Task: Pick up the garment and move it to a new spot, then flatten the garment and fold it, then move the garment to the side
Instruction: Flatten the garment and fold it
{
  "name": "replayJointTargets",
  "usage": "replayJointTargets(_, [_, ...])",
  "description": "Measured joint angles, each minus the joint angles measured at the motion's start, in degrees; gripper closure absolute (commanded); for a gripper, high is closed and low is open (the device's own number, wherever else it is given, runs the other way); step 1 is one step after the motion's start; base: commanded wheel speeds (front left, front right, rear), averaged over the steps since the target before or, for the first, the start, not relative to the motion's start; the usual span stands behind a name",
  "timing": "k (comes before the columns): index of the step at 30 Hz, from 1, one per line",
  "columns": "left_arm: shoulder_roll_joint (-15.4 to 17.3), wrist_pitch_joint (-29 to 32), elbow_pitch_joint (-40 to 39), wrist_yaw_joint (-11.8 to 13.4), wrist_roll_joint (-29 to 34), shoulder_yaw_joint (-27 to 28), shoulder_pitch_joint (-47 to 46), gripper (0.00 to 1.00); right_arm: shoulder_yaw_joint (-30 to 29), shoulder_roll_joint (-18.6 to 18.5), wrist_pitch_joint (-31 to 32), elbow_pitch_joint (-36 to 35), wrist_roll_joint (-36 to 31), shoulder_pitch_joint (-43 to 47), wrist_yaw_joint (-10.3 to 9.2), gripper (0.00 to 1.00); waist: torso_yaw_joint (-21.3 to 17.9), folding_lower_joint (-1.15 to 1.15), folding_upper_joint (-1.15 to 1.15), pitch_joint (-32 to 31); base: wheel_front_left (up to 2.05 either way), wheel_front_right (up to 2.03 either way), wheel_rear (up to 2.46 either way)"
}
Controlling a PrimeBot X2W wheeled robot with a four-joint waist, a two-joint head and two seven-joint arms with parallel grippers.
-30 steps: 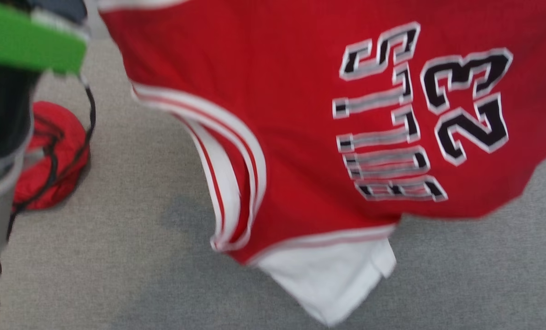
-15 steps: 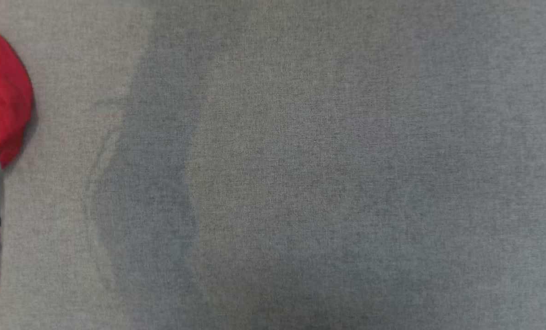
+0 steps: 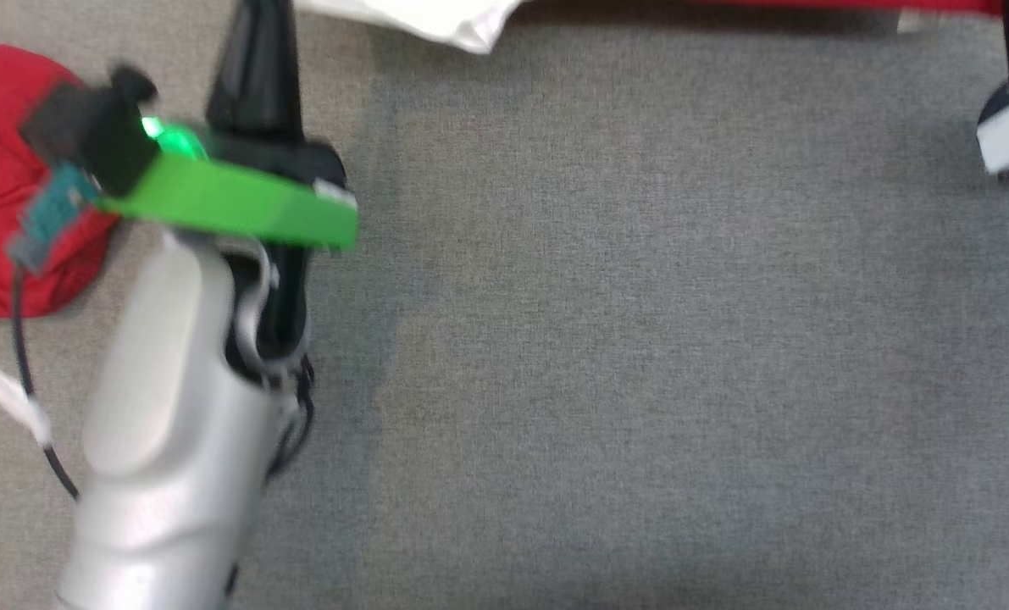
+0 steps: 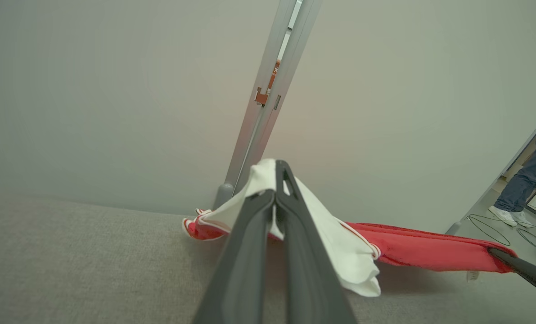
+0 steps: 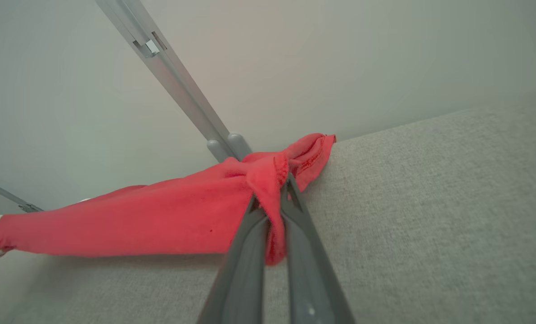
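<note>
Garment [image 5: 159,220] taut over surface [image 3: 640,339], left pincer [image 4: 275,189] and right pincer [image 5: 272,198] each clamped on an end, likely for laying flat.

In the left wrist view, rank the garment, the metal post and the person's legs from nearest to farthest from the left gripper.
1. garment: its white part is clamped in the left gripper.
2. metal post: just behind, rising from the far edge of the grey surface.
3. person's legs: far right, well beyond both.
</note>
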Motion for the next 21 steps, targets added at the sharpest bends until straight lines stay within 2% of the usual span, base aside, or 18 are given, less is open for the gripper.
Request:
replayJointTargets(5, [-2.7,0.0,-13.4,1.2,-0.8,-0.1,24.3,1.0,0.2,-2.9,-2.2,-3.0,5.4,16.5,0.0,1.0,0.6,0.0,0.0,-5.7,0.0,0.0,0.0])
replayJointTargets(8, [-3.3,0.0,-20.1,3.4,-1.4,0.8,37.1,1.0,-0.6,-3.0,-3.6,-4.5,7.8,25.6,0.04,1.0,1.0,0.0,0.0,-9.3,0.0,0.0,0.0])
replayJointTargets(12, [-3.6,0.0,-24.5,6.3,-2.1,0.4,52.1,1.0,-2.1,-3.0,-4.6,-6.6,9.8,39.4,0.04,1.0,1.9,-0.01,0.0,-14.3,0.0,0.0,0.0])
replayJointTargets(17, [-3.5,0.2,-27.8,7.8,-2.8,-1.1,62.5,1.0,-4.6,-1.3,-5.6,-12.3,11.1,53.3,0.05,1.0,3.9,-0.01,0.0,-19.0,0.0,0.0,0.0])
replayJointTargets(21, [-2.6,2.4,-30.7,8.1,-3.3,-2.8,65.8,1.0,-7.0,1.2,-5.5,-18.7,11.9,62.6,0.03,1.0,6.7,-0.01,0.0,-20.9,0.0,0.0,0.0])
